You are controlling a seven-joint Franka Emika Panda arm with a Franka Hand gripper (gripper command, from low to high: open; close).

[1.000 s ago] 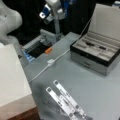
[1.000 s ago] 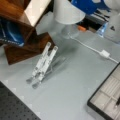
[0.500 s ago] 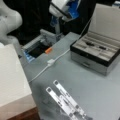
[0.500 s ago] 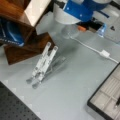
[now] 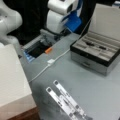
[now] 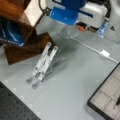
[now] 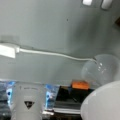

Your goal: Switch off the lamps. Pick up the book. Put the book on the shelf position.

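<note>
**A:** Where is the gripper [image 5: 73, 23]?

**B:** High at a front view's top, a white and blue bulk above the far edge of the tabletop [image 5: 82, 82]. Its fingers are hidden, so I cannot tell whether they are apart or together. Nothing shows held in them.

**A:** And the book [image 5: 12, 80]?

**B:** Well apart from the fingers, at the other front view's upper left. It is blue and sits inside the shelf, whose brown wood shows around it. I cannot make out which edge is the binding.

**A:** What lies closest to the fingers?

**B:** An orange switch [image 7: 80, 84] at the lip of a dark recess, beside a lamp's clear base [image 7: 102, 67]. A white cable [image 7: 55, 54] runs from the base across the tabletop.

**A:** The rest of the surface?

**B:** Matte grey. An open grey case [image 5: 96, 52] sits to the right of the fingers, and a metal rack [image 5: 66, 101] nearer the bottom. Behind it all is black.
</note>
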